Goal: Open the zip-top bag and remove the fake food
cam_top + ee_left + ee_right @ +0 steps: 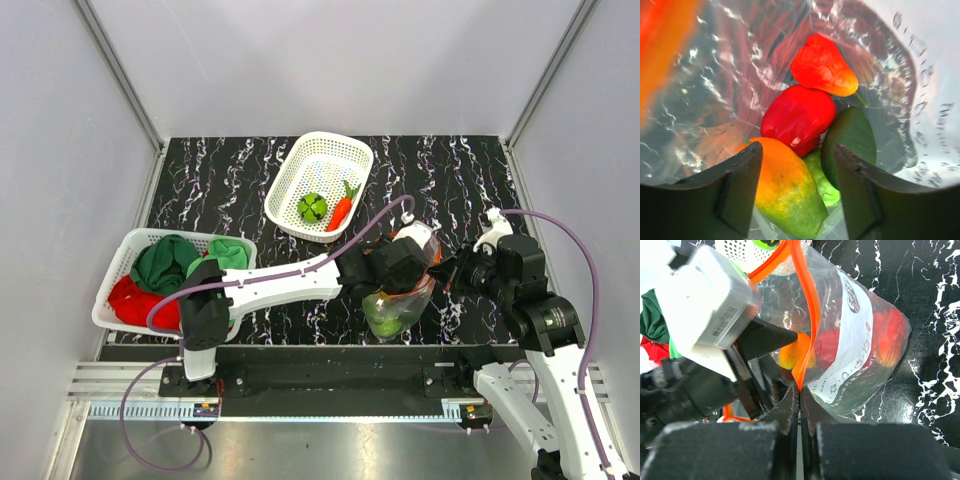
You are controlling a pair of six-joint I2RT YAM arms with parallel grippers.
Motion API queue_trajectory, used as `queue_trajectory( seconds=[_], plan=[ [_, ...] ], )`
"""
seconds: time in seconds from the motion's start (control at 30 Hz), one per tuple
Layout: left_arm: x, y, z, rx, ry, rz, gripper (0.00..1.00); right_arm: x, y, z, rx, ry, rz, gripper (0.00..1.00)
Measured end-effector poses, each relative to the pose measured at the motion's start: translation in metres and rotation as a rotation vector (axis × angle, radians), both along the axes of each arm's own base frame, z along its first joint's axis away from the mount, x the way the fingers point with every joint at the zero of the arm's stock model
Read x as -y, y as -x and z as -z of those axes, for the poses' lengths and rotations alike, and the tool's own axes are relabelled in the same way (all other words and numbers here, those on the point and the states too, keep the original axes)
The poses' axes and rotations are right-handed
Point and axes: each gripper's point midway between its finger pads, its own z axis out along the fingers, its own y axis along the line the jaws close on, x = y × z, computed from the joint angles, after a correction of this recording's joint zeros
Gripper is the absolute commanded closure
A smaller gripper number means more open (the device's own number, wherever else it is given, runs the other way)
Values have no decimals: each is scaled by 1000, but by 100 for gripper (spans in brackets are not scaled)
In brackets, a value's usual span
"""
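Note:
The clear zip-top bag (pixel 400 300) lies near the table's front with its orange zip strip (pixel 807 315) parted. My right gripper (pixel 800 395) is shut on that strip at the bag's mouth. My left gripper (pixel 795 160) reaches inside the bag and stands open. An orange-and-green piece of fake food (pixel 785 190) lies between its fingers, with a gap to the right finger. Behind it lie a red pepper (pixel 797 117), an orange-red pepper (pixel 822 65), a dark green piece (pixel 852 132) and a light green one (pixel 824 182).
A white mesh basket (pixel 290 180) at the back holds a green round piece (pixel 312 207) and a carrot-like stick (pixel 341 211). Another white basket (pixel 125 258) at the left holds green and red cloths. Grey walls close in both sides.

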Motion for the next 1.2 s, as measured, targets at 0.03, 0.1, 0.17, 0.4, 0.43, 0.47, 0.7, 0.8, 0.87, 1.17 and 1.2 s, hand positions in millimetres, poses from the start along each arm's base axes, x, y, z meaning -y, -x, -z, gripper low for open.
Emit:
queue_trajectory(
  seconds=[0.03, 0.1, 0.17, 0.4, 0.43, 0.47, 0.7, 0.8, 0.87, 1.17, 1.2],
  plan=[
    [0, 1, 3, -4, -8, 2, 32, 0, -1, 0, -1, 2, 2, 100],
    [0, 2, 6, -4, -17, 2, 32, 2, -2, 1, -2, 7, 9, 100],
    [0, 3, 7, -4, -22, 4, 33, 2, -2, 1, -3, 9, 11, 100],
    [9, 0, -16, 19, 16, 20, 35, 7, -7, -23, 40, 30, 32, 100],
    [12, -1, -22, 22, 30, 21, 35, 8, -9, -29, 57, 33, 39, 100],
    [14, -1, -28, 26, 46, 22, 35, 9, -9, -33, 68, 35, 44, 100],
    [22, -6, -41, 17, 94, 21, 49, 15, -15, -37, 83, 55, 77, 100],
    [23, -9, -29, -19, 84, 27, 39, 15, -18, -29, 66, 65, 82, 100],
    [24, -11, -18, -56, 77, 32, 31, 16, -20, -20, 46, 74, 85, 100],
    [8, -4, 25, -147, 9, 11, 26, 13, -30, -1, -1, 94, 79, 100],
    [8, -3, 27, -149, 5, 10, 26, 13, -31, 0, -5, 95, 79, 100]
  ],
)
